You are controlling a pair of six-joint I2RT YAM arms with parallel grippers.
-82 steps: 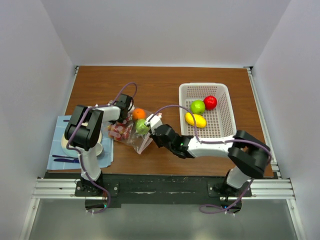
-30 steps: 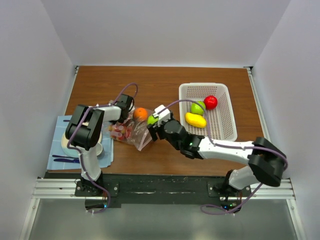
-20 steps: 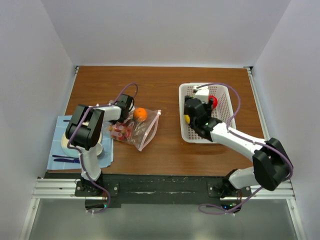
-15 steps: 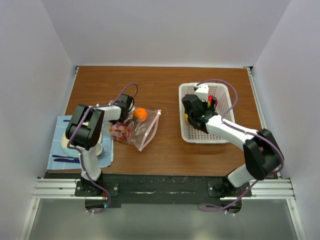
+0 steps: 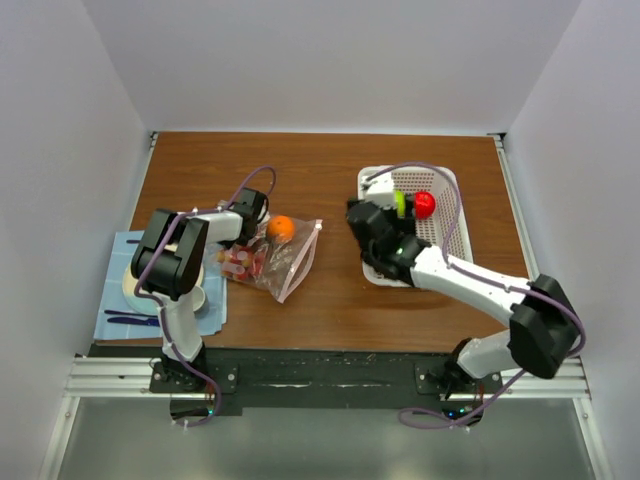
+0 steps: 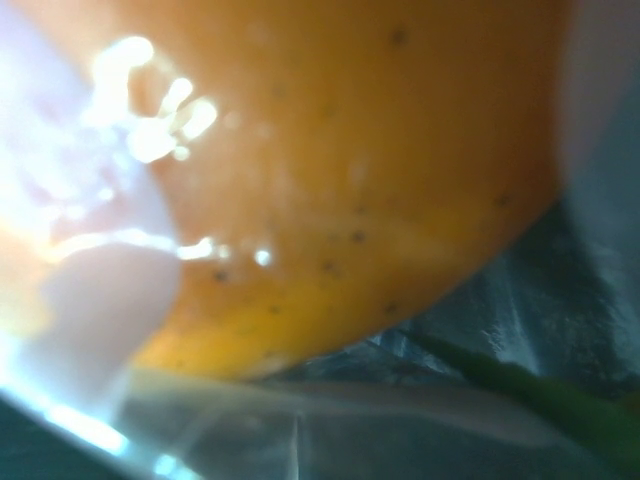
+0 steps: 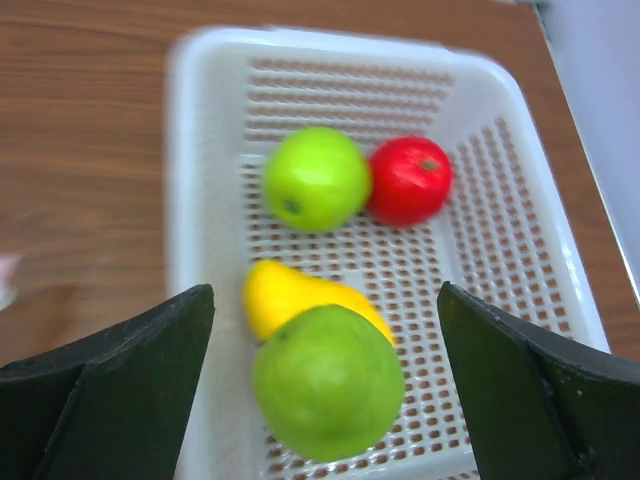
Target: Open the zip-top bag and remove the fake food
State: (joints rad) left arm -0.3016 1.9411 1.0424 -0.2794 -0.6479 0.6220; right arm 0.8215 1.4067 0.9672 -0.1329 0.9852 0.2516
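Your right gripper (image 7: 325, 292) has its fingers spread wide, touching nothing, with a green apple (image 7: 328, 380) lying free between them on the floor of the white mesh basket (image 7: 190, 150). That apple rests against the yellow mango-like piece (image 7: 285, 295); farther back in the basket a second green apple (image 7: 316, 178) and a red apple (image 7: 408, 180) sit touching each other. From above, your right gripper (image 5: 362, 215) hangs over the basket's left rim. Your left gripper (image 5: 248, 222) has its fingers together, pinched on the upper left edge of the zip-top bag (image 5: 290, 262); its wrist camera sits so close that you see only the orange (image 6: 330, 180) through crinkled plastic, not the fingers. The bag lies on the wooden table (image 5: 330, 170), left of the basket and apart from it, with the orange (image 5: 281, 228) at its top and the red grapes (image 5: 240, 263) lower left inside.
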